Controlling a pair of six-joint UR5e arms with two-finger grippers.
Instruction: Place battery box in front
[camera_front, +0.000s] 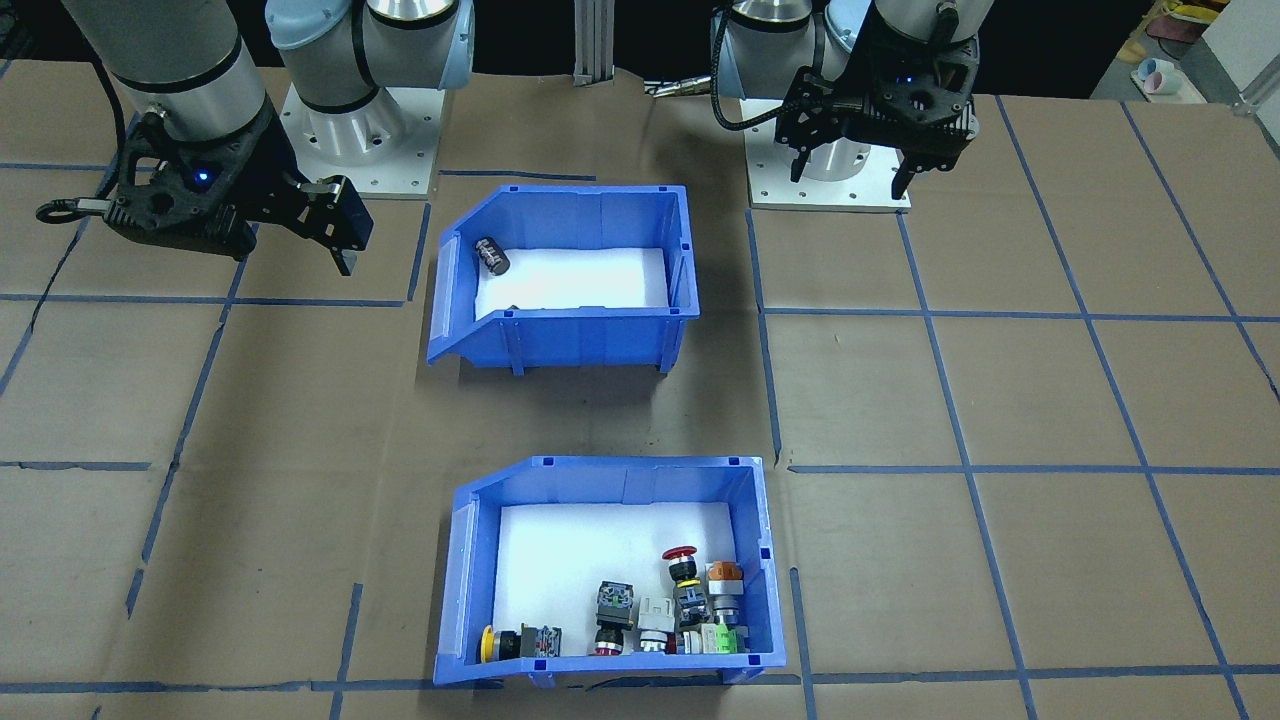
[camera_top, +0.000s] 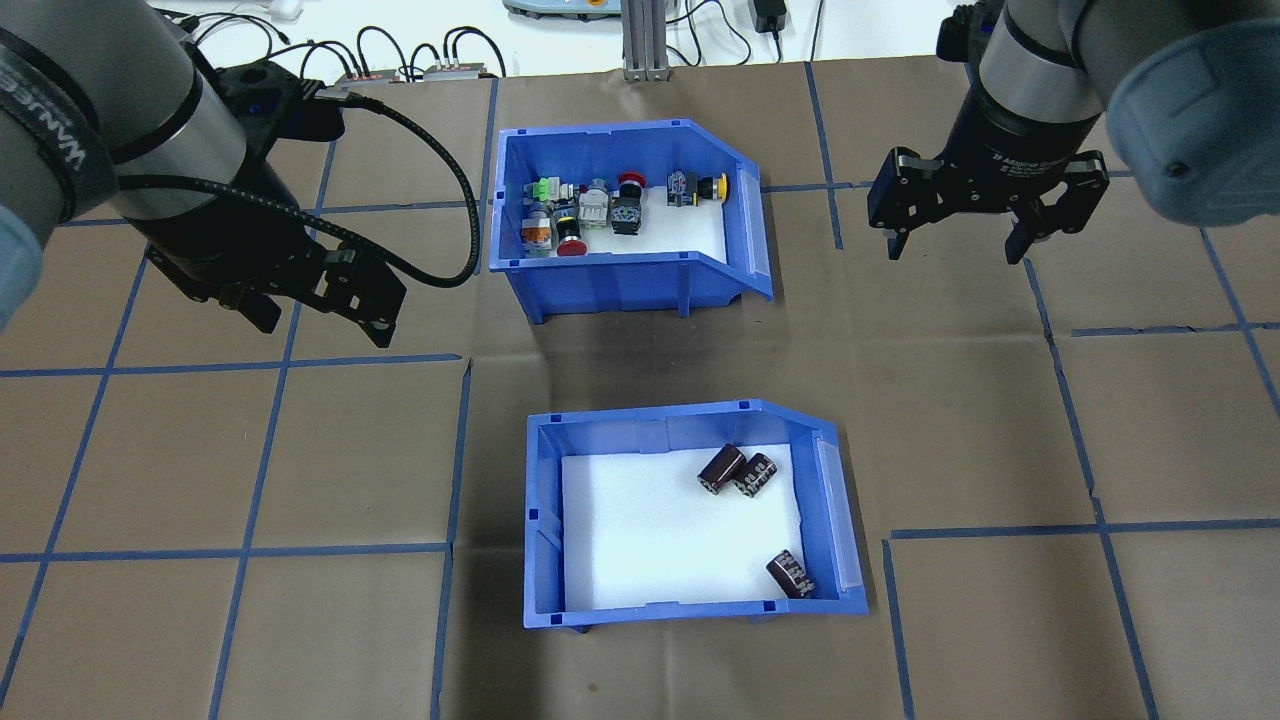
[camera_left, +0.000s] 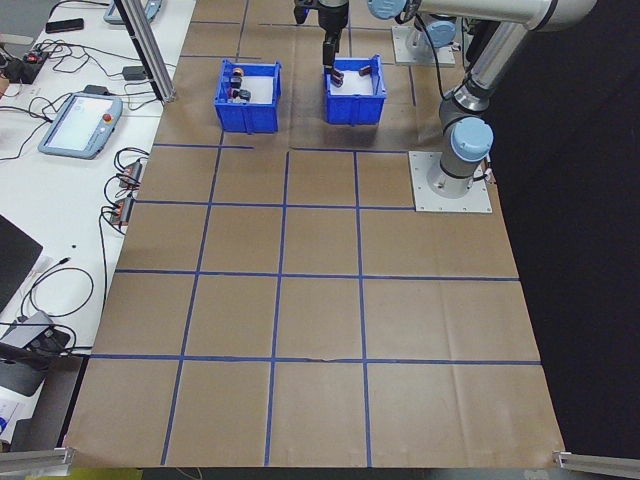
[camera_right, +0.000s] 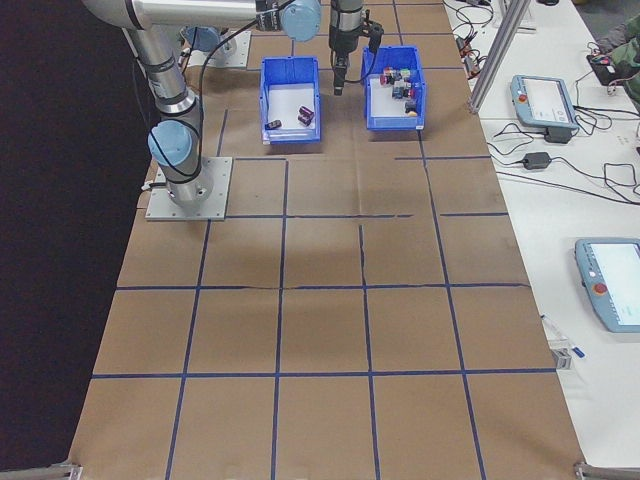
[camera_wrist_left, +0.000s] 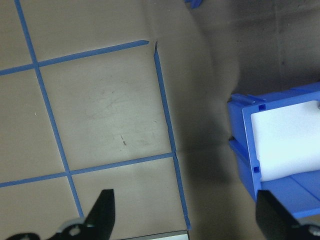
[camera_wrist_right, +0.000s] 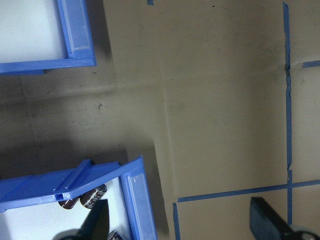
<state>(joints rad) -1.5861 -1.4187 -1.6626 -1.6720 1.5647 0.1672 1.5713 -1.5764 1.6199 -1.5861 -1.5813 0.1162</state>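
**Two blue bins on a taped brown table, both arms aloft**

A brown table (camera_top: 300, 620) ruled with blue tape lines carries two blue bins, one behind the other. The battery box (camera_top: 545, 520) sits nearer the robot, upright, its white foam floor holding three dark cells (camera_top: 738, 470): two lie touching each other near the sloped front, and one lies apart in a corner. The bin of push-buttons (camera_top: 610, 280) stands farther out, well apart from it. The left gripper (camera_top: 315, 320) hangs above the table to one side, jaws spread and empty. The right gripper (camera_top: 955, 250) hangs opposite, jaws likewise spread, holding nothing.
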